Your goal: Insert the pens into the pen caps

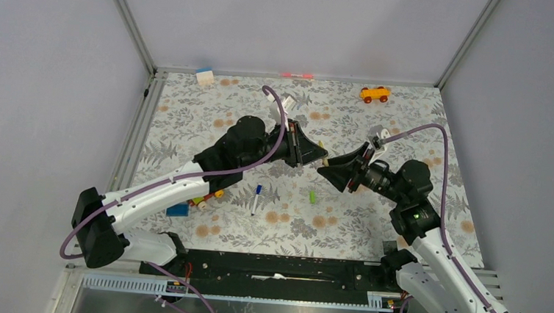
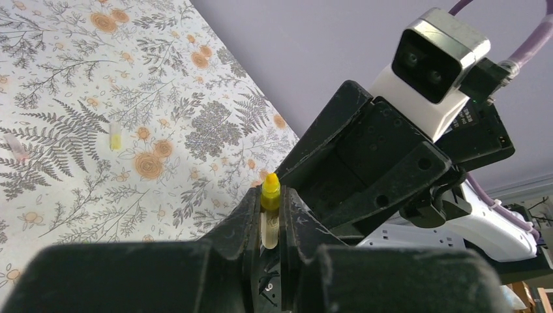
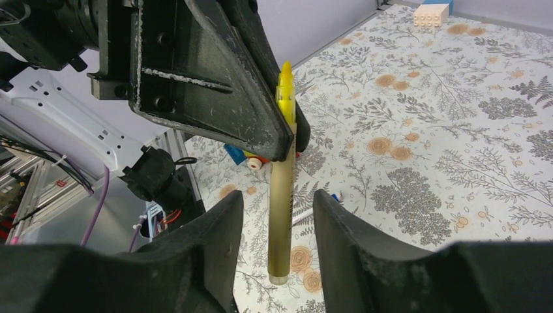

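My left gripper [image 1: 320, 156] [image 2: 270, 197] is shut on the pale yellow pen [image 2: 270, 193], whose yellow tip sticks out above the fingertips. In the right wrist view the pen [image 3: 282, 215] hangs down from the left gripper [image 3: 215, 85], above the table. My right gripper [image 1: 331, 168] [image 3: 277, 199] is open, with a finger on each side of the pen's barrel and a gap on both sides. A white pen with a blue end [image 1: 256, 198] and a lime green cap [image 1: 312, 196] lie on the floral mat. A pink-red pen [image 1: 297, 75] lies at the back wall.
An orange toy car [image 1: 375, 94] is at the back right and a white block [image 1: 204, 76] at the back left. Coloured toy bricks [image 1: 207, 198] and a blue brick [image 1: 177, 209] lie under the left arm. Metal frame posts and grey walls enclose the mat.
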`<state>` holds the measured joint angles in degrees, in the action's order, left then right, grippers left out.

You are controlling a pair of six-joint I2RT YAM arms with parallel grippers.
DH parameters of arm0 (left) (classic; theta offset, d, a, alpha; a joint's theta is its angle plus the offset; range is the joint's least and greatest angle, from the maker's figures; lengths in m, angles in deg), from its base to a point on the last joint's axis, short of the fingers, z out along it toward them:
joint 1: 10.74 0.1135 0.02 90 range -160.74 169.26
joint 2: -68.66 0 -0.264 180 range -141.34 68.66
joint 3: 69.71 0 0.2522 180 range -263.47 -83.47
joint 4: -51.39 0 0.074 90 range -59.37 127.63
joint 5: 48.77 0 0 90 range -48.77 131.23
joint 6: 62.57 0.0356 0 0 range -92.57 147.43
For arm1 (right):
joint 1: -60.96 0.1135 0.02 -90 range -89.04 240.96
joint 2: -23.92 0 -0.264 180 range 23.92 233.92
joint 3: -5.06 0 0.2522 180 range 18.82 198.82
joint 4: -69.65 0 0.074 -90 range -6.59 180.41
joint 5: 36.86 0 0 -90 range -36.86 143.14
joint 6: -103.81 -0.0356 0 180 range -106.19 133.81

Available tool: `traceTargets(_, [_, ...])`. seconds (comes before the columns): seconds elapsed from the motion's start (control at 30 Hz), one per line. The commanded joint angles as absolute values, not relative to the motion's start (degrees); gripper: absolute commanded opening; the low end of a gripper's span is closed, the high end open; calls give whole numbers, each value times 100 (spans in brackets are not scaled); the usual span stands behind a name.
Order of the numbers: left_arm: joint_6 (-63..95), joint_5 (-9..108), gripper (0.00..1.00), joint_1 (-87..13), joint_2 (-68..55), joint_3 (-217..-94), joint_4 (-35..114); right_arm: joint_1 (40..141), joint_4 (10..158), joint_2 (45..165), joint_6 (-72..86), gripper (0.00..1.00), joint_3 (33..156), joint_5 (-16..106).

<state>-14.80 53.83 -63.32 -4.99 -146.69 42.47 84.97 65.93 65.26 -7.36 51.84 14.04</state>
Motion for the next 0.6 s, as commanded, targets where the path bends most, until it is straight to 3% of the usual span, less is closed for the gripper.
traceTargets(0.0, [-1664, 5313, 0, -6352, -403, -14632, 4840, 8513, 6259, 6451, -755, 40, 5165, 1516])
traceTargets(0.2, [-1696, 5348, 0, -6356, -462, -14594, 4908, 8513, 6264, 6413, -756, 1, 5173, 1645])
traceTargets(0.27, [-1672, 5290, 4, -6356, -479, -14577, 4888, 8513, 6406, 6343, -694, 0, 5192, 1837])
traceTargets(0.43, [-1203, 5073, 42, -6354, -535, -14621, 4600, 8511, 7642, 6147, -444, 0, 5584, 3899])
traceTargets(0.57, [-677, 4733, 55, -6347, -806, -14719, 4190, 8511, 8786, 6107, -431, 0, 6037, 5662])
